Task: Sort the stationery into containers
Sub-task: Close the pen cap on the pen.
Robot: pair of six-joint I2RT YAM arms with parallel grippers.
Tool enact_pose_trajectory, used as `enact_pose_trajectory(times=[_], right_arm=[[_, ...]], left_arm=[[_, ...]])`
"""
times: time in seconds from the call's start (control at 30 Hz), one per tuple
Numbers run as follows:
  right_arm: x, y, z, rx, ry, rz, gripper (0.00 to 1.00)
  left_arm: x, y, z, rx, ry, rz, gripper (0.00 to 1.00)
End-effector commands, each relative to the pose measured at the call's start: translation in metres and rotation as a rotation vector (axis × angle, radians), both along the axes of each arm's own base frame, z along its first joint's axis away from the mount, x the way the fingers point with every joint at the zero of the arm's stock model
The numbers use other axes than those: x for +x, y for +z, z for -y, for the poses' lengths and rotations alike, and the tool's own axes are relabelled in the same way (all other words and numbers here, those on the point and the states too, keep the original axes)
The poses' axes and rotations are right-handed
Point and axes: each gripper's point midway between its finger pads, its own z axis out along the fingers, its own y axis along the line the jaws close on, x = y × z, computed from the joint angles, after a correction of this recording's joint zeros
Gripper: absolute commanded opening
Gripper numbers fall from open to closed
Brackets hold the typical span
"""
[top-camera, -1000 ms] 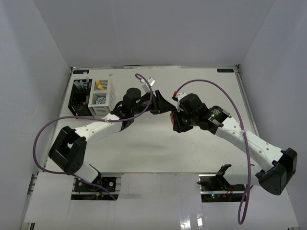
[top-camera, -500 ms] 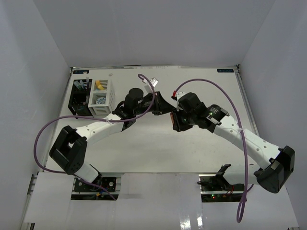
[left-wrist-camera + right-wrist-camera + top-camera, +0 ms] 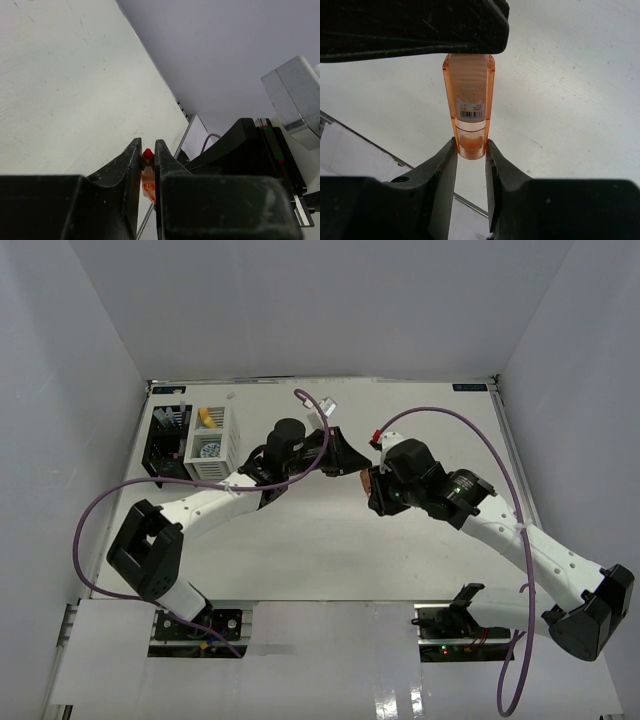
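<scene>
An orange marker (image 3: 367, 480) hangs above the middle of the table, held at both ends. My left gripper (image 3: 360, 468) is shut on its red-tipped end; in the left wrist view the marker (image 3: 148, 175) sits pinched between the jaws (image 3: 147, 150). My right gripper (image 3: 373, 486) is shut on the rounded cap end, and the right wrist view shows the marker (image 3: 468, 100) running from my jaws (image 3: 470, 147) up to the left gripper's black finger (image 3: 410, 25). The black container (image 3: 163, 445) and the white container (image 3: 214, 445) stand side by side at the far left.
The white container holds a yellow marker (image 3: 205, 417) and a blue-white tape roll (image 3: 208, 451); dark pens stand in the black one. Purple cables arc over both arms. White walls close in the table on three sides.
My left gripper has shut on the free end of the orange marker that the right gripper holds. Both grippers have drifted slightly right.
</scene>
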Motion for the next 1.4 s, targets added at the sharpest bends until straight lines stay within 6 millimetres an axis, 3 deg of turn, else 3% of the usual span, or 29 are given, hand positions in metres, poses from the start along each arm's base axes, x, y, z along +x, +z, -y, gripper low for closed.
enact_pose_trajectory(times=[0.0,0.1,0.4,0.53,0.67,0.8,1.17,1.37], right_arm=[[0.001,-0.003,0.007,-0.020,-0.008,0.015,0.16],[-0.001,-0.007,0.007,-0.025,-0.006,0.002,0.12],[-0.006,-0.030,0.013,-0.090,-0.015,-0.068,0.09],[-0.007,-0.037,0.016,-0.105,-0.022,-0.090,0.09],[-0.008,-0.038,0.017,-0.104,-0.020,-0.094,0.08],[-0.009,-0.038,0.016,-0.100,-0.009,-0.101,0.08],[-0.005,-0.024,0.013,-0.078,-0.006,-0.079,0.08],[-0.004,-0.018,0.010,-0.060,-0.008,-0.071,0.08]], left_arm=[[0.016,0.014,-0.003,0.010,0.053,0.062,0.10],[0.017,0.016,-0.003,0.022,0.054,0.082,0.13],[0.008,0.020,-0.005,0.004,0.031,0.073,0.42],[0.007,0.023,-0.012,0.009,0.059,0.074,0.47],[0.013,0.024,-0.023,0.032,0.113,0.078,0.49],[0.019,0.013,-0.033,0.069,0.161,0.038,0.50],[0.001,-0.011,-0.014,0.058,0.024,-0.076,0.50],[-0.001,-0.015,-0.011,0.068,0.005,-0.065,0.51]])
